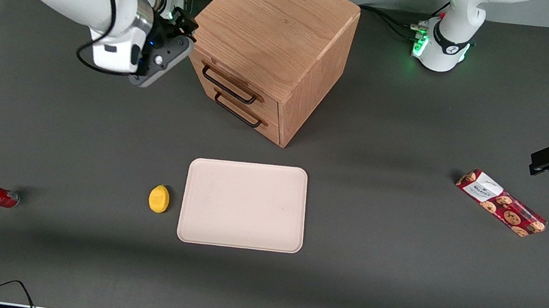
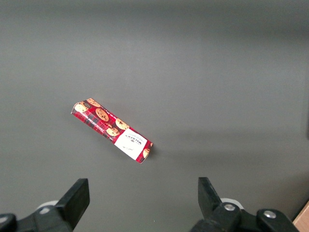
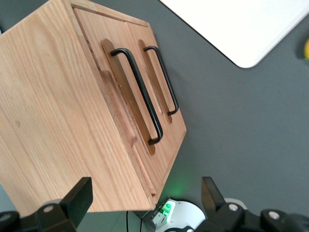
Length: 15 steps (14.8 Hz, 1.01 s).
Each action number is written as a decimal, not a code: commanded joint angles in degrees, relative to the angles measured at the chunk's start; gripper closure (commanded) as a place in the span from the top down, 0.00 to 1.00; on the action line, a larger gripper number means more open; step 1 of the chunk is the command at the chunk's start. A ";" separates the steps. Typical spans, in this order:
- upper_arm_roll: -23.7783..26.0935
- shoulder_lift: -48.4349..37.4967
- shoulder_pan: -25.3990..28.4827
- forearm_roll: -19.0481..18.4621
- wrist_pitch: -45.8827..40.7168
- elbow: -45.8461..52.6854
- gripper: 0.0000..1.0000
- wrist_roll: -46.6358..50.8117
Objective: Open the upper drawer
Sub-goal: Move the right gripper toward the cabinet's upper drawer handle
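The right arm's gripper [image 3: 145,200] hangs with fingers spread wide, holding nothing, just beside the shut oak-fronted upper drawer [image 1: 233,81] and clear of its thin black bar handle [image 3: 137,94].

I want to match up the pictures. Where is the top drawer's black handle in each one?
Front view: the upper handle runs across the upper drawer, above the lower handle; the open gripper hangs beside the cabinet.
Right wrist view: the upper handle is the longer-looking bar, nearer the cabinet's top.
Left wrist view: not in it; only the cookie pack.
Shared landmark: the tray, whose corner shows in the right wrist view.
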 commanded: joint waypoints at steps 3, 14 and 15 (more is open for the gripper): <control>3.82 5.02 0.48 1.15 3.29 2.79 1.00 -7.58; 2.50 4.67 -0.31 1.68 5.58 2.35 1.00 -8.49; 2.50 4.85 -0.14 1.68 6.02 2.26 1.00 -8.40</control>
